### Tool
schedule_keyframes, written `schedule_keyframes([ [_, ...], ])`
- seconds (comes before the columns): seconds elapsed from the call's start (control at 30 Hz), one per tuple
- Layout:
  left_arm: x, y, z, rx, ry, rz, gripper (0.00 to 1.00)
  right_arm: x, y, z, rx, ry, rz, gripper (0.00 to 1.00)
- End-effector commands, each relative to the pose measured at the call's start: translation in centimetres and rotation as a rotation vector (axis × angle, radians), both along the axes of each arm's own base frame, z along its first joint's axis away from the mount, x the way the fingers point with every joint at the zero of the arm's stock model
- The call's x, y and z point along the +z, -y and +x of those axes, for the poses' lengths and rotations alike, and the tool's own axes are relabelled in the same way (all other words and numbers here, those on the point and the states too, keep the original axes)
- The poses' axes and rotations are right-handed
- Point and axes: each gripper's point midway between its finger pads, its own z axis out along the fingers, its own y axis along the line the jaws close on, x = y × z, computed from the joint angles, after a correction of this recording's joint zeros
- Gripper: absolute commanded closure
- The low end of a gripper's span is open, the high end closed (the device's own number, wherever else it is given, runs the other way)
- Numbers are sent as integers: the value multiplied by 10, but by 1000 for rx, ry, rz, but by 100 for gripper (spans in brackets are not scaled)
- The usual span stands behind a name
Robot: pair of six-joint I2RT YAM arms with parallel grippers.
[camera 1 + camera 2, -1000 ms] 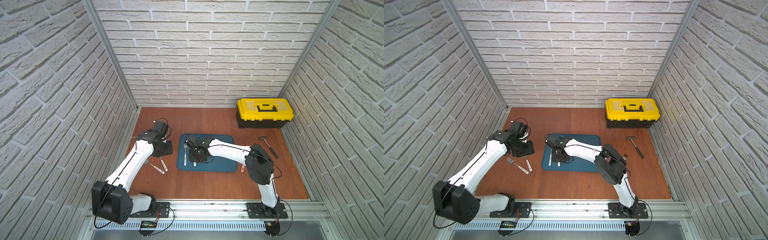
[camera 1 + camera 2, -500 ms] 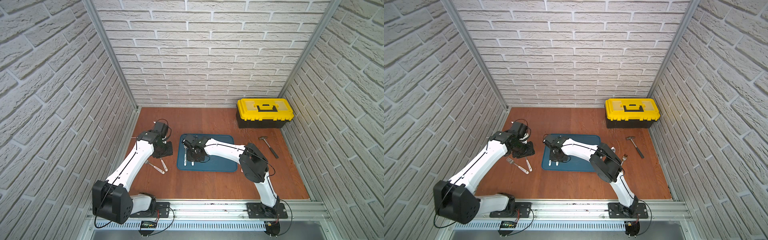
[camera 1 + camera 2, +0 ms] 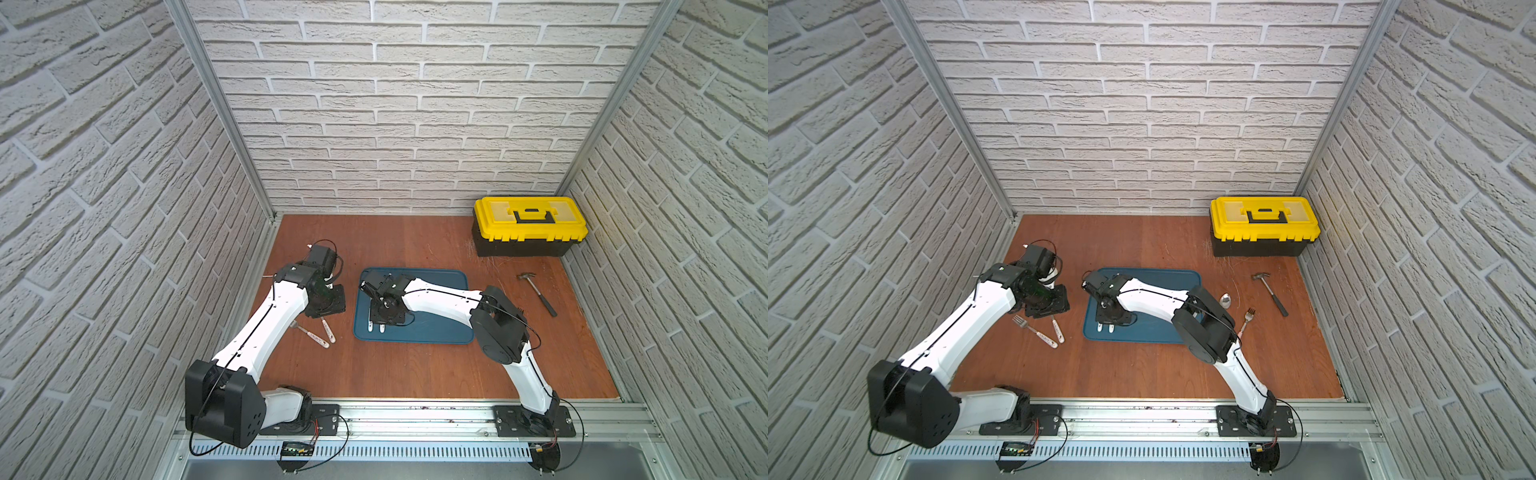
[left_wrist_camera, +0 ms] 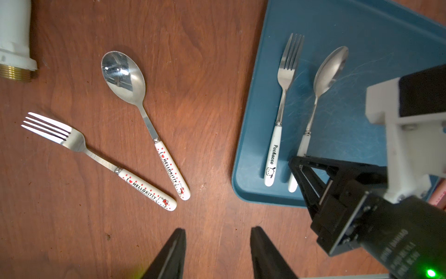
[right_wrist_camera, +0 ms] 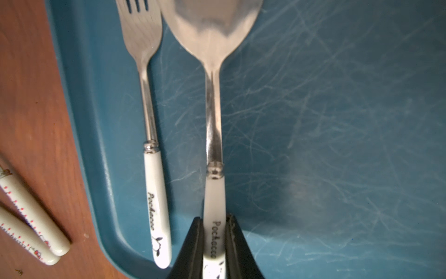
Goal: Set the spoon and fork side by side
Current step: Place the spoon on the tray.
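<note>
Wood table [image 4: 205,96] carries, at 9 o'clock, a Hello Kitty fork [image 4: 96,157] and Hello Kitty spoon [image 4: 144,116], handle ends close; the left gripper [image 4: 217,232] hangs nearby, jaws parted, empty. On the blue tray [image 5: 337,120], 9 o'clock edge, the Pochacco fork [image 5: 149,116] and Pochacco spoon [image 5: 213,120] run parallel, just beside each other (from above only two handle tips show); the right gripper [image 5: 214,218] clamps that spoon's handle. At 3 o'clock a third spoon [image 3: 1225,300] and third fork [image 3: 1249,316] peek past the right arm [image 3: 1204,328] in a top view. Three forks, three spoons.

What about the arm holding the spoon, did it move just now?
Yes. The right gripper, jaws clamping the spoon, slid sideways over the blue tray toward the fork by its edge.
</note>
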Motion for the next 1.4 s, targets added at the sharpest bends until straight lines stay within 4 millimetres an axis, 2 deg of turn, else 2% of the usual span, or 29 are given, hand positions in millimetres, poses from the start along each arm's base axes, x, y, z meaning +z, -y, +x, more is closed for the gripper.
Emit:
schedule_keyframes([
  [0.0,0,-1,0,-9,8,-4,51,3,1,-1,-8,14,-14,81],
  [0.23,-2,0,-1,-10,4,-9,51,5,1,2,-6,32,-20,80],
  [0.43,-2,0,-1,-11,7,-10,51,-2,1,-2,0,12,-19,79],
  [1.0,0,0,-4,-8,10,-10,51,-5,-5,-9,14,-5,-5,75],
  [1.23,4,1,-5,-4,20,-21,50,7,-1,-8,20,24,-13,68],
  [1.37,7,2,-5,0,35,-33,50,31,0,-6,35,80,1,65],
])
